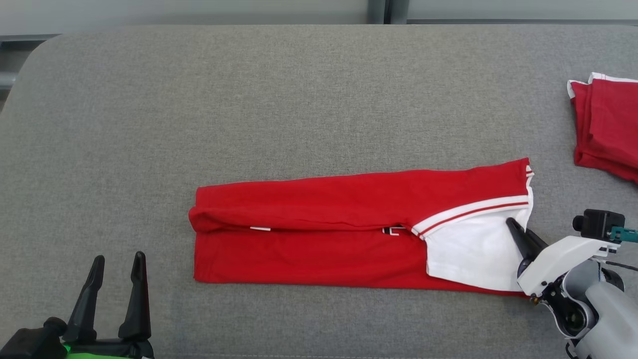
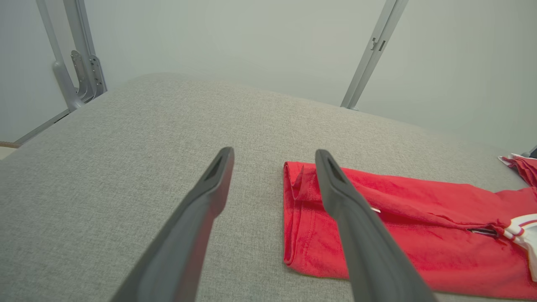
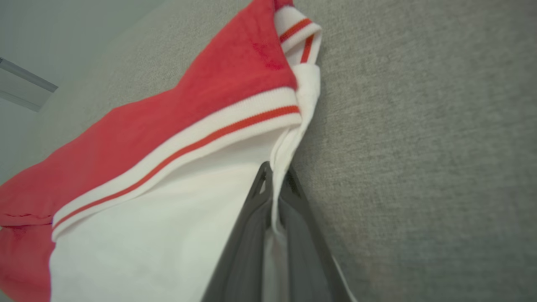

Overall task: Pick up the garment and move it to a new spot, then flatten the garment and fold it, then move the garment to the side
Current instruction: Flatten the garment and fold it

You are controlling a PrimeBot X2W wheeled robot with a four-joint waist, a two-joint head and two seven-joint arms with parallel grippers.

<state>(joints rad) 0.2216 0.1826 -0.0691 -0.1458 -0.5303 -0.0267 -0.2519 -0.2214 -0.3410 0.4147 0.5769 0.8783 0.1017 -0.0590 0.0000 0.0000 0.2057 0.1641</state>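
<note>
White edge, right gripper point(image 3: 275, 176): the jaws are pinched tight on a thin white edge at the right end of the garment point(image 1: 324, 219).
Left gripper point(image 1: 119, 259): its fingers are spread wide and hold nothing, near the garment's left end.
Garment: it lies flat mid-table as a long folded strip.
Risk: the hold looks like one thin layer, so a lift could peel that layer open or let it slip, undoing the fold.
Grey surface point(image 1: 299, 99): it bears the garment and a second red piece point(image 1: 608, 124), well apart.

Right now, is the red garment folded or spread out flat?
Folded lengthwise: the red garment lies as a long narrow strip, with its far side turned over toward the middle.
</note>
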